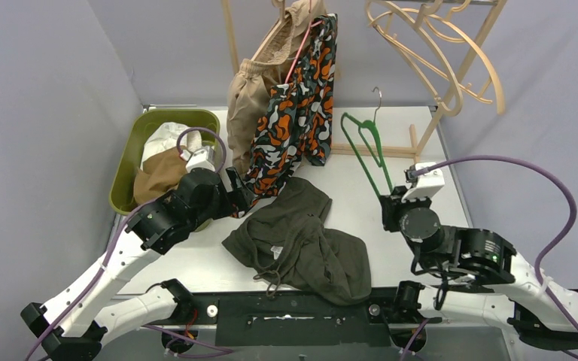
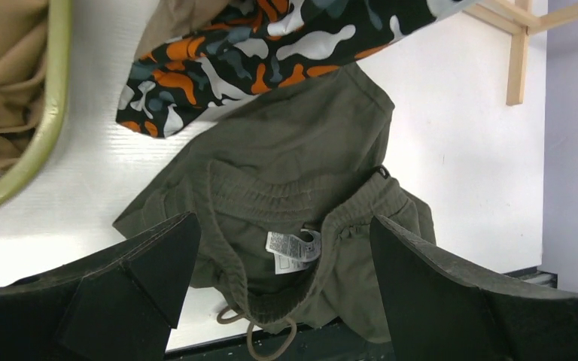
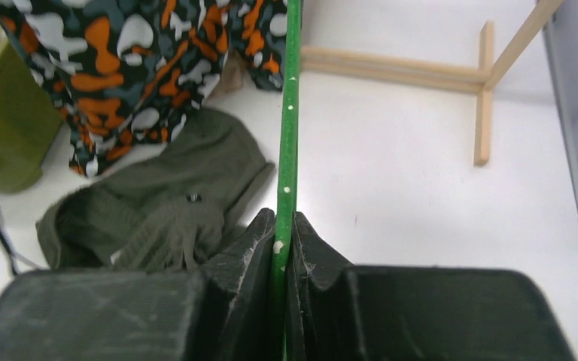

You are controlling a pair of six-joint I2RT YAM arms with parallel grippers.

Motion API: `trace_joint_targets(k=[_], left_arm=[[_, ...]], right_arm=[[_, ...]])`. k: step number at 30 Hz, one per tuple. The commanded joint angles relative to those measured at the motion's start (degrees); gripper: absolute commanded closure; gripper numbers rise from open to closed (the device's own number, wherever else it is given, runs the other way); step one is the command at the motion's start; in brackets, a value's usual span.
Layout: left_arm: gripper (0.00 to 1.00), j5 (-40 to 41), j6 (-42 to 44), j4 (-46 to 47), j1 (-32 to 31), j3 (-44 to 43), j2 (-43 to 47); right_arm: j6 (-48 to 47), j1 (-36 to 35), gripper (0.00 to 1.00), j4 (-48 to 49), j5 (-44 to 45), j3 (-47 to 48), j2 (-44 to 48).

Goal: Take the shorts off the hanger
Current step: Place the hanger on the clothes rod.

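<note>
The tag (image 2: 292,252) on the olive shorts (image 2: 301,173) seems unreadable.

A robotics lab test cell is shown. A white table (image 1: 421,188) is boxed in by plain grey walls (image 1: 45,75), and two arms (image 1: 489,256) trailing purple cables (image 1: 557,188) are bolted at its near edge. Shorts (image 1: 301,241), a hanger (image 1: 371,135), a wooden rack (image 1: 459,83) and a green bin (image 1: 132,162) are gathered there.
</note>
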State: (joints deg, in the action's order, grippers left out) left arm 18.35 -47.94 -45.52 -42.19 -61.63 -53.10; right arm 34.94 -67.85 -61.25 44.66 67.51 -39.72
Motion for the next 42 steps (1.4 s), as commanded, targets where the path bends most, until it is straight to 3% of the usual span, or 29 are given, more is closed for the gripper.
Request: trace_joint_targets(k=[1,3,7,13,17,33,42], left_arm=[[0.16,-4.3,-1.4,7.0,0.7,1.9,1.5],[0.16,-5.9,-1.4,7.6,0.7,3.4,1.4],[0.16,-7.3,-2.6,8.6,0.7,6.7,2.3],[0.15,-9.0,-1.6,9.9,1.4,9.5,3.4],[0.15,-10.3,-0.9,8.4,1.6,9.1,2.1],[0.15,-9.9,0.0,6.0,1.9,9.6,1.8],[0.14,-9.4,0.3,5.3,2.0,9.7,3.8]], right_arm=[[-8.6,0.2,1.00,18.0,13.8,2.3,-3.1],[-14.2,0.2,1.00,23.8,15.0,2.6,-5.0],[-26.3,3.6,1.00,31.7,4.8,6.2,-8.9],[-23.5,21.9,1.00,24.8,-10.6,17.4,-19.5],[-21.9,29.0,1.00,25.8,-17.7,20.8,-23.5],[-26.4,30.8,1.00,34.5,-17.3,26.0,-23.5],[-25.3,35.9,1.00,27.7,-23.2,38.3,-33.4]])
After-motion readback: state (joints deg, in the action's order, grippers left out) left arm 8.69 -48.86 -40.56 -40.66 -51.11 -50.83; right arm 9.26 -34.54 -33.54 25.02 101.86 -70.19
